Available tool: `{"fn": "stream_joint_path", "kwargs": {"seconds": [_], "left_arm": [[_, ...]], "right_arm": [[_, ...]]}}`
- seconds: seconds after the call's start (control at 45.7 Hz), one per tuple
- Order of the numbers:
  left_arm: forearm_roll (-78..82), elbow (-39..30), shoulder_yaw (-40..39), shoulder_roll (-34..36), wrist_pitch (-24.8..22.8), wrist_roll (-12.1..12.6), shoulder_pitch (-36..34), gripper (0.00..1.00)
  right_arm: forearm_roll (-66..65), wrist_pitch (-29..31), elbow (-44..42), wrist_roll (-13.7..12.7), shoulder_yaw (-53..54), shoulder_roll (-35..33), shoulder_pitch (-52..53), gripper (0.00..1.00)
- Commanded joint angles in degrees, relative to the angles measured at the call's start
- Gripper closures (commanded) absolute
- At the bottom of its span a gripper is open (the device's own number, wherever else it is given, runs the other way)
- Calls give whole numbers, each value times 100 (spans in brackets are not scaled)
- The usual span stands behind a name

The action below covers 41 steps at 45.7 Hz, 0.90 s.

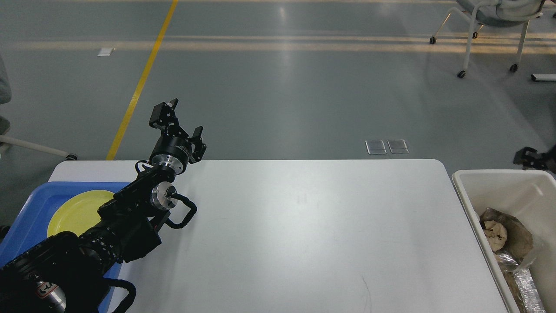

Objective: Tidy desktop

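Bin cut off; right gripper barely visible

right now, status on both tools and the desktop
Left tool open, holding nothing. Right tool at frame edge, state unclear. Desktop bare.

Grey glossy floor, yellow line running across its left part, wheeled chair far right of the line, two metal floor plates between them

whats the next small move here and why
Probably bring the right arm back toward rest. The desktop shows nothing loose, the yellow plate sits in the blue tray, rubbish lies in the bin, and the left pincer is open and holds nothing.
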Motion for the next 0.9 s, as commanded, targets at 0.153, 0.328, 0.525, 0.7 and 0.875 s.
{"fn": "stream_joint_path", "kwargs": {"seconds": [0.153, 0.328, 0.525, 0.7, 0.875], "left_arm": [[0, 0, 0, 0, 0, 0, 0, 0], [0, 0, 0, 0, 0, 0, 0, 0], [0, 0, 0, 0, 0, 0, 0, 0], [0, 0, 0, 0, 0, 0, 0, 0], [0, 0, 0, 0, 0, 0, 0, 0]], "right_arm": [[852, 1656, 1470, -31, 21, 123, 2341, 0], [1643, 2316, 2006, -145, 38, 554, 3458, 0], [2750, 2238, 2016, -172, 196, 1327, 4004, 0], [3515, 1834, 1630, -172, 539, 1995, 3881, 0], [3727, -186, 470, -163, 1390, 2769, 2749, 0]]}}
